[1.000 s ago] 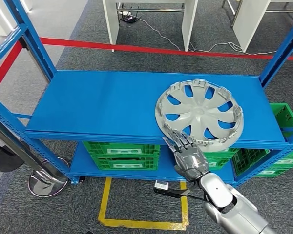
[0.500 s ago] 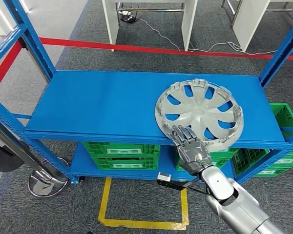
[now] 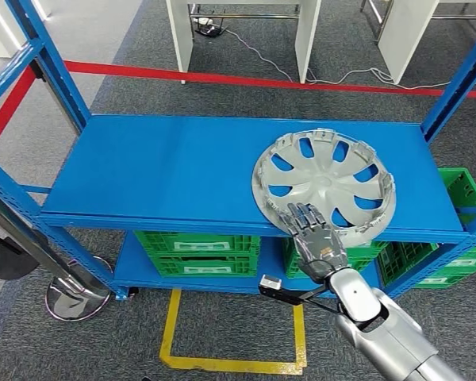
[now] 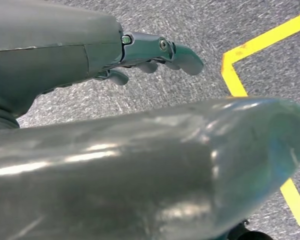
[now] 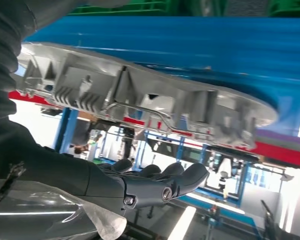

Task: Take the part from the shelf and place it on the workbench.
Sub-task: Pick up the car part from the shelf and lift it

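A silver wheel cover (image 3: 324, 183) lies flat on the right half of the blue shelf top (image 3: 163, 171), its near rim reaching the shelf's front edge. My right hand (image 3: 312, 236) hovers at that near rim with its fingers stretched out flat over the cover's edge, holding nothing. In the right wrist view the cover's ribbed rim (image 5: 141, 97) lies close to the straight fingers (image 5: 167, 182), with a gap between them. My left hand (image 4: 156, 52) hangs over grey carpet with its fingers loosely extended and nothing in them.
Green crates (image 3: 197, 252) fill the lower shelf, and another green crate (image 3: 463, 190) sits at the right. Blue uprights (image 3: 55, 67) frame the rack. A yellow floor marking (image 3: 229, 361) lies before the shelf. A red line (image 3: 254, 79) and white table legs (image 3: 307, 36) are beyond.
My right hand has moved slightly to the right along the cover's near rim. The cover has not moved.
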Action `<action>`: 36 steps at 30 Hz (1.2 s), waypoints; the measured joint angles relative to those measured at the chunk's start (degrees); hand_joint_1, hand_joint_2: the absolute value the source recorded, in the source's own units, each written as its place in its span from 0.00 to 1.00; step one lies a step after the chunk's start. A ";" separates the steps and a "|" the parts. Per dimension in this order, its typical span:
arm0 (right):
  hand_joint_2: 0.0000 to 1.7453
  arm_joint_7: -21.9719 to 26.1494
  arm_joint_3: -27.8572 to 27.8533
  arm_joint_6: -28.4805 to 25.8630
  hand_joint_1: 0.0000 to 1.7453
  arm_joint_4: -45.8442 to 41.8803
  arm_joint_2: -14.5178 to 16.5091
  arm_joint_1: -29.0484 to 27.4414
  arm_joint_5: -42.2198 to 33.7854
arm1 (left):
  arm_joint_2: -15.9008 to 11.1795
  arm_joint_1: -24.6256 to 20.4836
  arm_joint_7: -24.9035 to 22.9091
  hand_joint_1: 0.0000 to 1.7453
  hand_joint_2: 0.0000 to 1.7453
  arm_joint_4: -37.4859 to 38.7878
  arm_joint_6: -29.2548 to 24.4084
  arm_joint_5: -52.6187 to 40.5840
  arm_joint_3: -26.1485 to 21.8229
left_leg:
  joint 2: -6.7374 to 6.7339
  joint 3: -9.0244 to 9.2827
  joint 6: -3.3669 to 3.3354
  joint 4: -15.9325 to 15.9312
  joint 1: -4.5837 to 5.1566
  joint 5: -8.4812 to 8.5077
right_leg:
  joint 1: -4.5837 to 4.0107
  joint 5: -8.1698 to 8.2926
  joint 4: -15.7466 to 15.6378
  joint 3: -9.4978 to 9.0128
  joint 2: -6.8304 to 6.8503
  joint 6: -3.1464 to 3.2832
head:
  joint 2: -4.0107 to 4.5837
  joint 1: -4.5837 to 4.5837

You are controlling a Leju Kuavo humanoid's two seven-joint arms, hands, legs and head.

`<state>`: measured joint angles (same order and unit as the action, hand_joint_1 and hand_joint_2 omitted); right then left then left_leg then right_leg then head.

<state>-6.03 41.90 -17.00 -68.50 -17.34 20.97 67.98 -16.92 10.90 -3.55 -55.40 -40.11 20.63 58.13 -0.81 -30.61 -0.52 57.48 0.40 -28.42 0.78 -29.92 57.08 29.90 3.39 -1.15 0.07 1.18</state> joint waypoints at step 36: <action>1.00 -0.87 -9.99 3.28 0.00 1.86 -1.92 -4.13 0.49 | -0.54 2.68 -4.52 0.00 0.00 -3.51 -0.02 -4.47 -2.15 | 0.00 -0.02 -0.03 0.01 0.02 -0.02 | 0.02 0.00 0.00 0.02 0.00 0.00 | 0.00 -0.01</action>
<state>-6.91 31.91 -13.72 -66.64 -19.26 16.84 68.46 -17.46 13.58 -8.07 -58.90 -40.13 16.15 55.98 -0.81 -30.63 -0.55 57.49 0.42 -28.45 0.81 -29.92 57.08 29.92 3.39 -1.15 0.07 1.17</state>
